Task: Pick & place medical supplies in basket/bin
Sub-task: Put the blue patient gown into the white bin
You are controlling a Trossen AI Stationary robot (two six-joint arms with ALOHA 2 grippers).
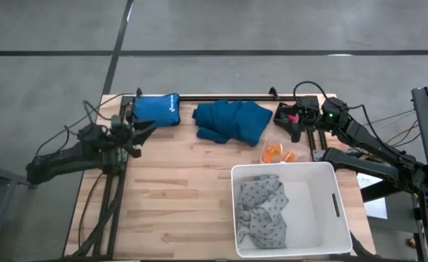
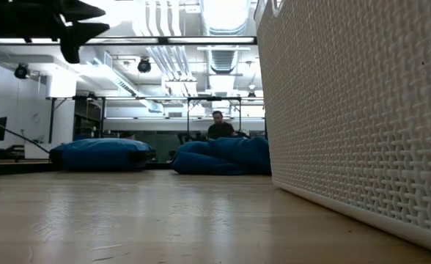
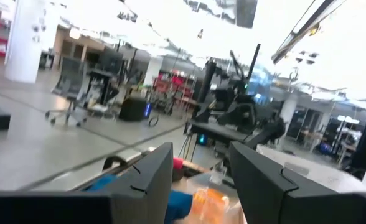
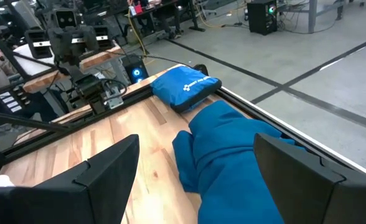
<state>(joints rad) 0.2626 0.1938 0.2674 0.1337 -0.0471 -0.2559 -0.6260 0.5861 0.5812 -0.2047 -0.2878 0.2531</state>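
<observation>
My left gripper hovers partly open above the table's left side, just near of a bright blue pouch. My right gripper stands open at the far right, pointing at a dark teal garment that lies crumpled on the wood. A small pink-red thing shows beside it. Two orange pill bottles lie just beyond the white tub. A pale grey patterned garment lies inside the tub.
The tub's woven wall fills the right of the low view. A black rail runs along the table's far edge. A person sits in the room behind. Bare wood lies left of the tub.
</observation>
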